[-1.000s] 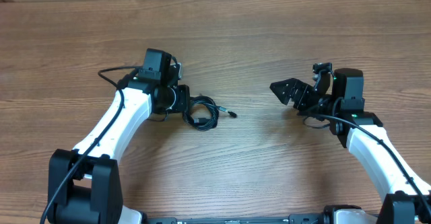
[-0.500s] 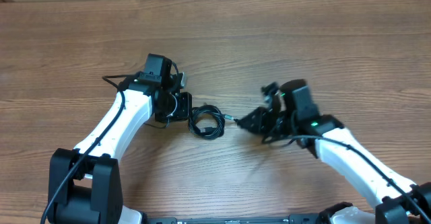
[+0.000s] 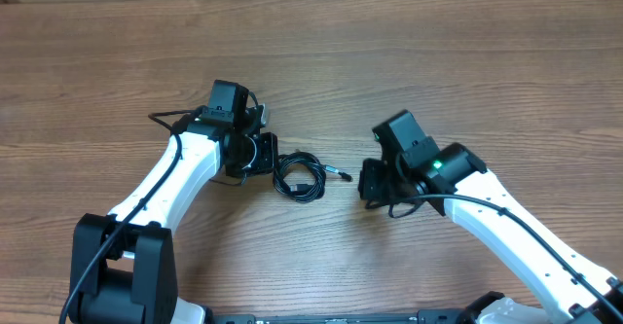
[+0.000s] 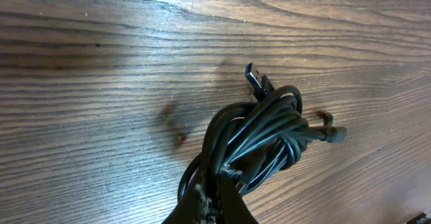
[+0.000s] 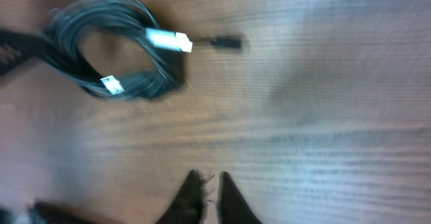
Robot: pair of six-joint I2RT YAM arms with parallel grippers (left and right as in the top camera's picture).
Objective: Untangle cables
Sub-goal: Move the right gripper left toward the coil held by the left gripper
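Cables coil pinched by left fingers in wrist view only; right fingers nearly together, empty.

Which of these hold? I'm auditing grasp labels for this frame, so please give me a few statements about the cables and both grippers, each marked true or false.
1. The left gripper is clamped on the cable coil. True.
2. The right gripper holds a plug. False: its jaws are nearly together and empty, over bare table, apart from the coil.
3. A silver plug shows at the coil's edge. True.
4. The cables lie stretched out straight. False: they are bunched in loops.
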